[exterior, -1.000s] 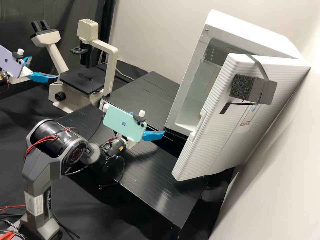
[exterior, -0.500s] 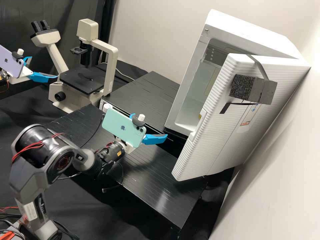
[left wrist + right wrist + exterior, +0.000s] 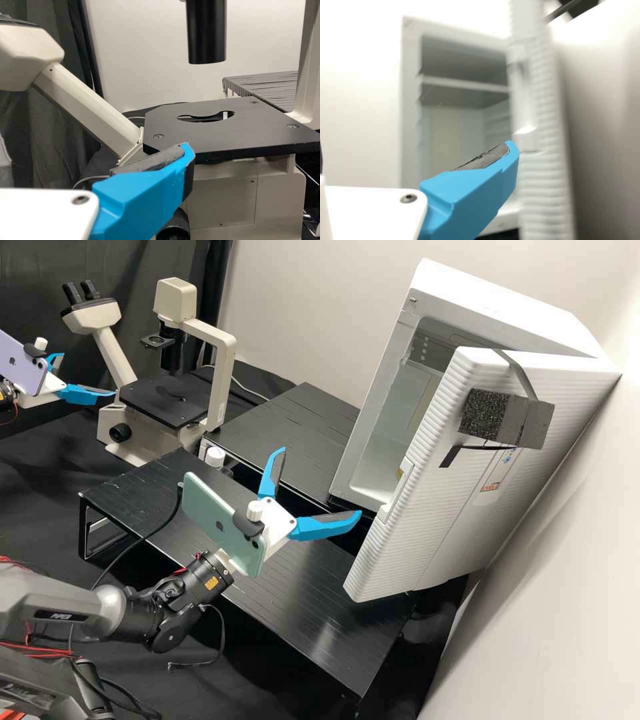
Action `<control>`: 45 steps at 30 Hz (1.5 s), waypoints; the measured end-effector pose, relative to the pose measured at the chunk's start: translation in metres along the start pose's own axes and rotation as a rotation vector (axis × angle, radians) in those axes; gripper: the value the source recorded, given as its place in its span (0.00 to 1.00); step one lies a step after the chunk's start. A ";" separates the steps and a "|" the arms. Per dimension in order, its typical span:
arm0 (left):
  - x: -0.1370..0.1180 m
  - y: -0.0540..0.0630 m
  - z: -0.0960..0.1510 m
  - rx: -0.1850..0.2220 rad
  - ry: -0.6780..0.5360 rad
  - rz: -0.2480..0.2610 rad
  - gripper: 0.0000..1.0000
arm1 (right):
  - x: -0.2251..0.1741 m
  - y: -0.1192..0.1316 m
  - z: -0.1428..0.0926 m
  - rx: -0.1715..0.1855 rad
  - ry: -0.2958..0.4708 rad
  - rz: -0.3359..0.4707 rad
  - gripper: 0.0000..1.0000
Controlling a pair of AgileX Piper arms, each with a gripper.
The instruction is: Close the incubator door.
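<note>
The white incubator (image 3: 507, 313) stands at the right with its ribbed door (image 3: 427, 507) partly open, its pale inside showing. Beyond the fingers in the right wrist view, the cavity (image 3: 460, 130) lies beside the blurred door (image 3: 547, 185). Just left of the door's handle edge, my right gripper (image 3: 320, 481) is spread open with nothing between its fingers; it also shows in its wrist view (image 3: 416, 150). My left gripper (image 3: 89, 375), open and empty, is far from the incubator, by the microscope, as its wrist view shows the gripper (image 3: 95, 150) too.
A cream microscope (image 3: 223, 367) with a black stage (image 3: 163, 402) stands at the back left. Low black slatted stands (image 3: 313, 600) lie beneath the right gripper and beside the incubator. A pale wall (image 3: 533, 613) runs close along the door's right side.
My right gripper has turned and shifted slightly right and down, bringing both spread fingers into view. Its arm has lowered and swung left. The left gripper and the door have not moved.
</note>
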 end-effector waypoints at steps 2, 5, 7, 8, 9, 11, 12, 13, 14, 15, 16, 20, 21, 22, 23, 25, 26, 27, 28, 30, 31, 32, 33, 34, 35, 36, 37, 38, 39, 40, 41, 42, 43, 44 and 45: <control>0.000 0.000 0.000 0.000 0.000 0.000 1.00 | -0.004 0.009 0.003 0.007 -0.010 0.036 1.00; 0.000 0.000 0.000 0.000 0.000 0.000 1.00 | -0.007 0.019 0.010 0.007 -0.045 0.077 1.00; 0.000 0.000 0.000 0.000 0.000 0.000 1.00 | -0.008 0.021 0.013 0.006 -0.063 0.089 1.00; 0.000 0.000 0.000 0.000 0.000 0.000 1.00 | -0.007 0.020 0.016 0.010 -0.067 0.087 1.00; 0.000 0.000 0.000 0.000 0.000 0.000 1.00 | -0.006 0.019 0.019 0.013 -0.076 0.081 1.00; 0.000 0.000 0.000 0.000 0.000 0.000 1.00 | -0.003 0.015 0.027 0.007 -0.107 0.067 1.00; 0.000 0.000 0.000 0.000 0.000 0.000 1.00 | 0.000 0.012 0.032 0.004 -0.127 0.058 1.00; 0.000 0.000 0.000 0.000 0.000 0.000 1.00 | 0.003 0.011 0.036 0.002 -0.143 0.052 1.00; 0.000 0.000 0.000 0.000 0.000 0.000 1.00 | 0.006 0.008 0.040 -0.001 -0.158 0.043 1.00; 0.000 0.000 0.000 0.000 0.000 0.000 1.00 | 0.009 0.007 0.044 -0.005 -0.174 0.037 1.00; 0.000 0.000 0.000 0.000 0.000 0.000 1.00 | 0.013 0.005 0.049 -0.010 -0.191 0.032 1.00; 0.000 0.000 0.000 0.000 0.000 0.000 1.00 | 0.023 0.002 0.065 -0.024 -0.263 0.029 1.00; 0.000 0.000 0.000 0.000 0.000 0.000 1.00 | 0.024 0.003 0.067 -0.025 -0.271 0.033 1.00; 0.000 0.000 0.000 0.000 0.000 0.000 1.00 | 0.025 0.003 0.068 -0.022 -0.277 0.037 1.00; 0.000 0.000 0.000 0.000 0.000 0.000 1.00 | 0.026 0.003 0.070 -0.019 -0.286 0.042 1.00; 0.000 0.000 0.000 0.000 0.000 0.000 1.00 | 0.028 0.004 0.069 -0.013 -0.284 0.051 1.00; 0.000 0.000 0.000 0.000 0.000 0.000 1.00 | 0.028 0.003 0.068 -0.012 -0.279 0.046 1.00; 0.000 0.000 0.000 0.000 0.000 0.000 1.00 | 0.029 0.002 0.068 -0.010 -0.274 0.042 1.00; 0.000 0.000 0.000 0.000 0.000 0.000 1.00 | 0.030 0.000 0.066 -0.006 -0.268 0.034 1.00; 0.000 0.000 0.000 0.000 0.000 0.000 1.00 | 0.031 -0.004 0.064 0.001 -0.258 0.020 1.00; 0.000 0.000 0.000 0.000 0.000 0.000 1.00 | 0.032 -0.006 0.062 0.005 -0.249 0.012 1.00; 0.000 0.000 0.000 0.000 0.000 0.000 1.00 | 0.034 -0.009 0.060 0.005 -0.240 0.006 1.00; 0.000 0.000 0.000 0.000 0.000 0.000 1.00 | 0.036 -0.011 0.058 -0.001 -0.233 0.001 1.00; 0.000 0.000 0.000 0.000 0.000 0.000 1.00 | 0.038 -0.014 0.056 -0.008 -0.236 -0.007 1.00; 0.000 0.000 0.000 0.000 0.000 0.000 1.00 | 0.040 -0.017 0.055 -0.014 -0.243 -0.008 1.00; 0.000 0.000 0.000 0.000 0.000 0.000 1.00 | 0.040 -0.018 0.054 -0.015 -0.247 -0.005 1.00; 0.000 0.000 0.000 0.000 0.000 0.000 1.00 | 0.042 -0.020 0.052 -0.012 -0.244 -0.009 1.00; 0.000 0.000 0.000 0.000 0.000 0.000 1.00 | 0.044 -0.023 0.050 -0.005 -0.245 -0.013 1.00; 0.000 0.000 0.000 0.000 0.000 0.000 1.00 | 0.044 -0.025 0.050 -0.006 -0.247 -0.019 1.00; 0.000 0.000 0.000 0.000 0.000 0.000 1.00 | 0.045 -0.027 0.048 -0.007 -0.244 -0.023 1.00; 0.000 0.000 0.000 0.000 0.000 0.000 1.00 | 0.046 -0.030 0.045 -0.003 -0.239 -0.028 1.00; 0.000 0.000 0.000 0.000 0.000 0.000 1.00 | 0.047 -0.033 0.044 -0.002 -0.237 -0.038 1.00; 0.000 0.000 0.000 0.000 0.000 0.000 1.00 | 0.048 -0.035 0.042 -0.004 -0.231 -0.052 1.00; 0.000 0.000 0.000 0.000 0.000 0.000 1.00 | 0.049 -0.038 0.039 -0.001 -0.223 -0.062 1.00; 0.000 0.000 0.000 0.000 0.000 0.000 1.00 | 0.050 -0.041 0.036 0.002 -0.213 -0.079 1.00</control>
